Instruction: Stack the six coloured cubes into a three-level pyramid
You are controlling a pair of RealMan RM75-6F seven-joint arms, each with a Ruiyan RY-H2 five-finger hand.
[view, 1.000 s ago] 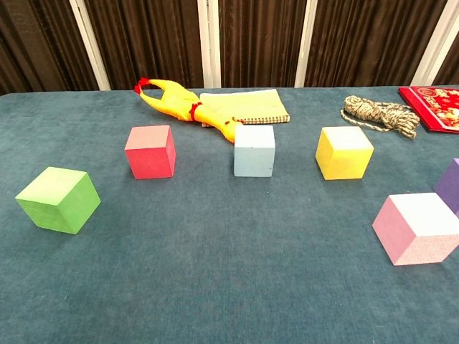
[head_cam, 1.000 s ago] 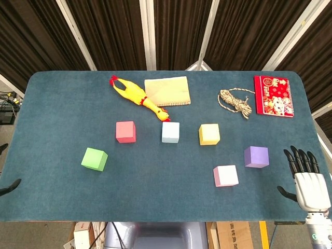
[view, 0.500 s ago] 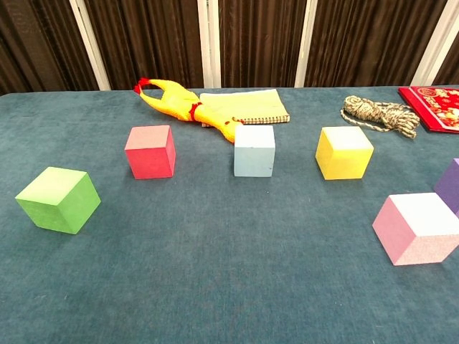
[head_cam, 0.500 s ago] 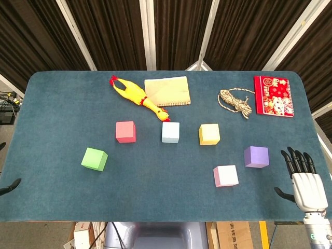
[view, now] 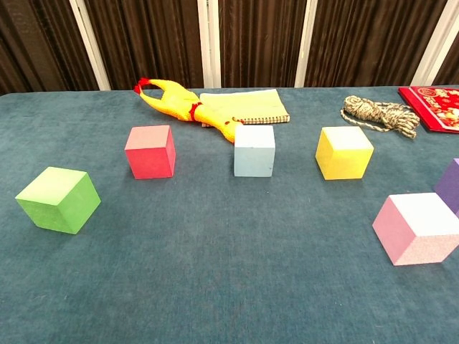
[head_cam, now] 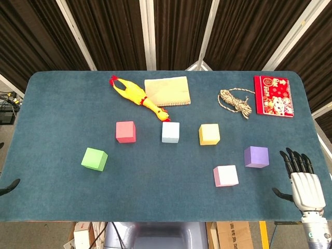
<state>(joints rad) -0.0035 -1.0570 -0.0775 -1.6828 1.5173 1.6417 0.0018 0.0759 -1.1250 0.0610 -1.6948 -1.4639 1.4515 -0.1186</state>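
Observation:
Six cubes lie apart on the blue table (head_cam: 62,109). Red (head_cam: 125,132) (view: 150,151), light blue (head_cam: 170,132) (view: 254,150) and yellow (head_cam: 209,134) (view: 344,153) form a row in the middle. The green cube (head_cam: 94,159) (view: 59,200) sits nearer on the left. Pink (head_cam: 225,176) (view: 419,228) and purple (head_cam: 256,156) (view: 452,185) sit nearer on the right. My right hand (head_cam: 301,179) hovers at the near right corner, right of the purple cube, fingers spread and holding nothing. Only a dark tip of my left hand (head_cam: 9,187) shows at the left edge.
Along the far side lie a yellow rubber chicken (head_cam: 136,95) (view: 179,106), a tan notebook (head_cam: 166,91) (view: 244,107), a coil of rope (head_cam: 236,101) (view: 379,115) and a red booklet (head_cam: 274,95) (view: 435,97).
My right hand has drifted slightly left and toward the near edge. The cubes have not moved.

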